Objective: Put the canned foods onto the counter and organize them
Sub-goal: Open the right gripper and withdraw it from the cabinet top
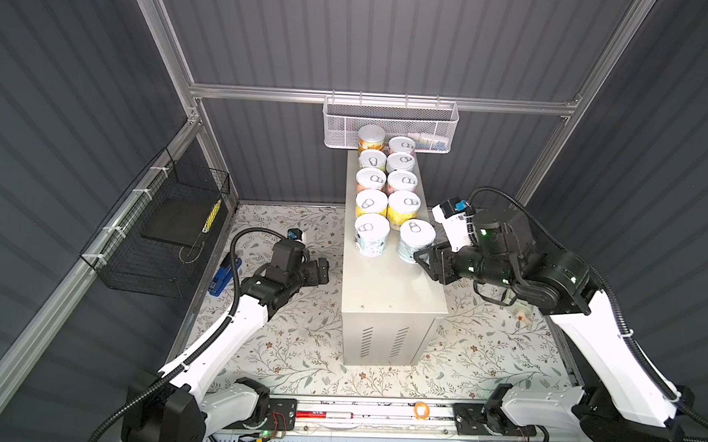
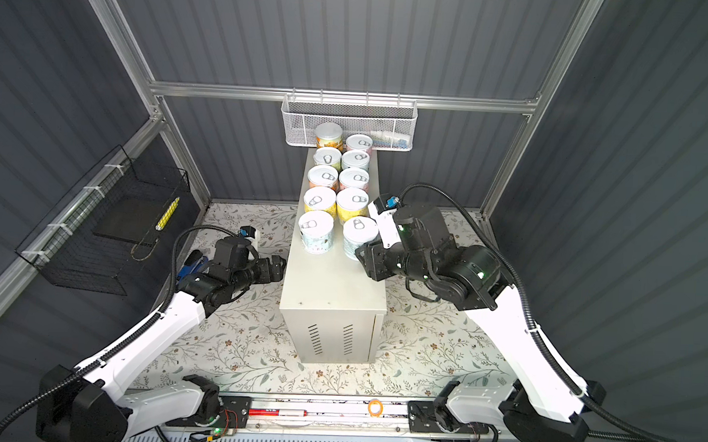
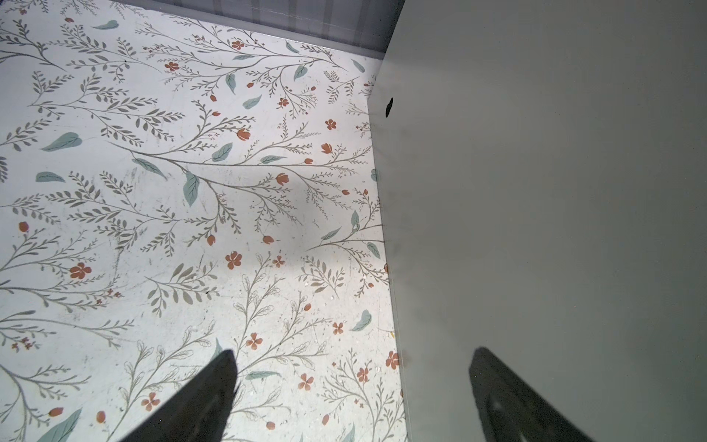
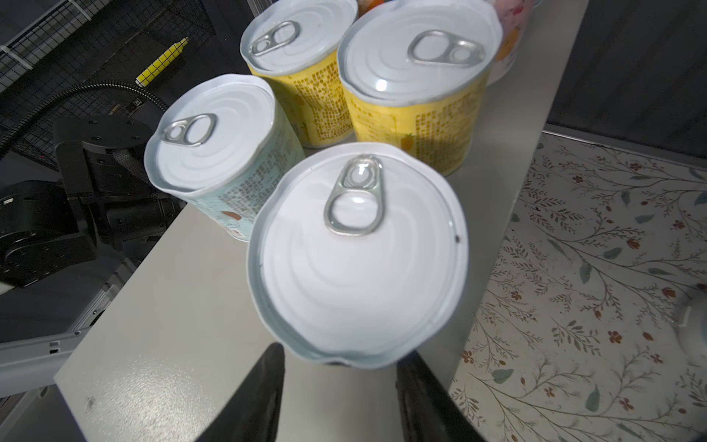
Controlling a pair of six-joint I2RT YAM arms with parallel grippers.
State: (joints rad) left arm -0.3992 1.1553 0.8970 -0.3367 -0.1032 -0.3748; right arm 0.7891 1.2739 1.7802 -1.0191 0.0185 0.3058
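Dark grey ribbed walls [image 1: 395,33] braced by an aluminium frame [image 1: 267,94] surround a pale floral-patterned floor [image 1: 295,352].

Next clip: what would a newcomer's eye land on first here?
Ten canned foods stand upright in two neat rows on the far part of the counter. The right claw is at the nearest tin, set slightly out of line; the left claw hangs open beside the counter.
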